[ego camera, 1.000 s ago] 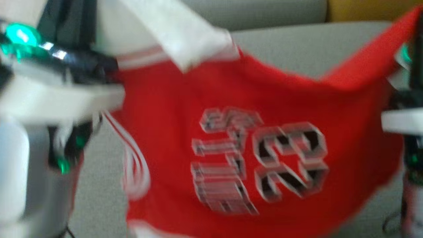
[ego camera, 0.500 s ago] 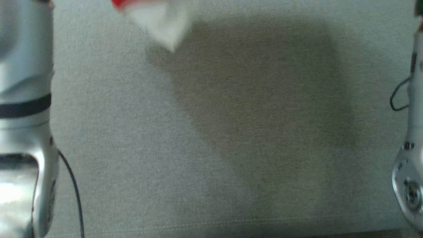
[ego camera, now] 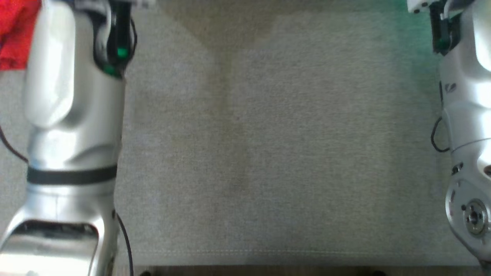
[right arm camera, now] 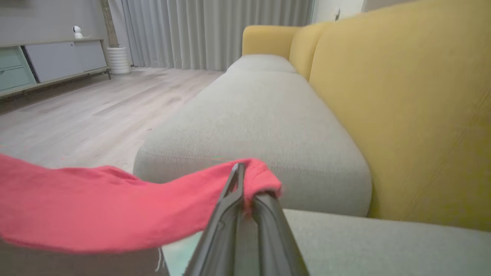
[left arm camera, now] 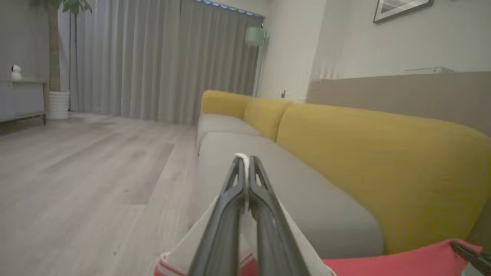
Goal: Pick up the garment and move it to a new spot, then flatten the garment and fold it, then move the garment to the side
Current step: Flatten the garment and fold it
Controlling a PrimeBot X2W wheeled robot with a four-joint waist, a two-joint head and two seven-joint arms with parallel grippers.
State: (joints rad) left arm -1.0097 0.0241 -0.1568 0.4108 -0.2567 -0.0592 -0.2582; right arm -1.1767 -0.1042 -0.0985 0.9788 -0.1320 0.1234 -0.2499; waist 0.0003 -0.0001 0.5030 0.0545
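Note:
The garment is red with white trim. In the left wrist view my left gripper (left arm camera: 245, 158) is shut on its white edge (left arm camera: 295, 245), and red cloth (left arm camera: 402, 264) stretches away to the lower right. In the right wrist view my right gripper (right arm camera: 247, 184) is shut on a bunched red corner, with the garment (right arm camera: 76, 199) sagging off to the left above the seat. The head view has a patch of another red cloth (ego camera: 15, 34) at the top left, behind my left forearm (ego camera: 73, 115). My right forearm (ego camera: 468, 115) rises along the right edge.
A grey sofa seat (ego camera: 268, 153) lies below between the arms, its front seam (ego camera: 268, 253) near the bottom. Yellow back cushions (right arm camera: 402, 96) run along the sofa. Wooden floor (left arm camera: 76, 172), grey curtains (left arm camera: 153, 57) and a low cabinet (right arm camera: 46, 61) lie beyond.
The head camera has swung down from the hanging, numbered garment to the bare seat. The garment has gone out of the frame's top.

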